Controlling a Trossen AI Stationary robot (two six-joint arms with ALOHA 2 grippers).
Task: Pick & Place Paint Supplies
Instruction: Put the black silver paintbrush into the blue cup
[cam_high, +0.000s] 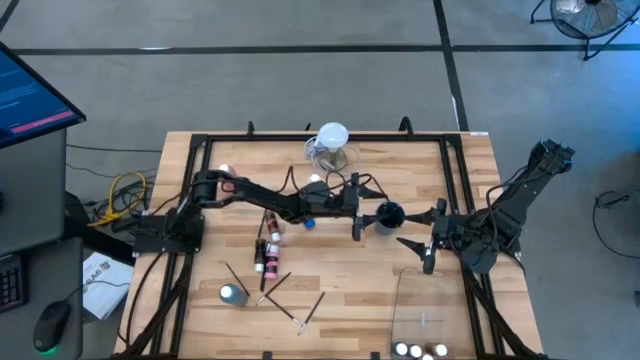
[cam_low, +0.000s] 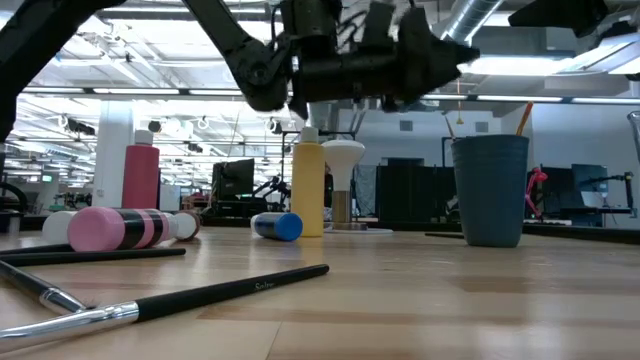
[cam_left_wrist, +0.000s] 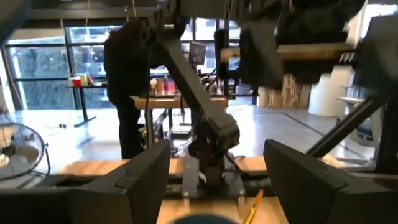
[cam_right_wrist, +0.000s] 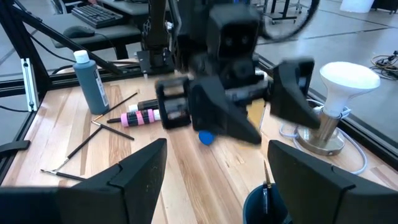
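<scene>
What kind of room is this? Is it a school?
Probably a robot lab or workshop, not a school. Two robot arms stand on a wooden table, a computer monitor sits beside it, and ceiling pipes and desks with screens fill the big room behind.

High view straight down over whole table (cam_high: 330, 290); low view level at tabletop, close to brushes; each wrist view looks out between own fingers toward opposite arm; dark cup (cam_low: 490, 190) just beyond fingertips, shared by all.

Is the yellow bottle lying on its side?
No, in the low view the yellow bottle stands upright on the table, beside a small blue bottle that lies flat.
</scene>
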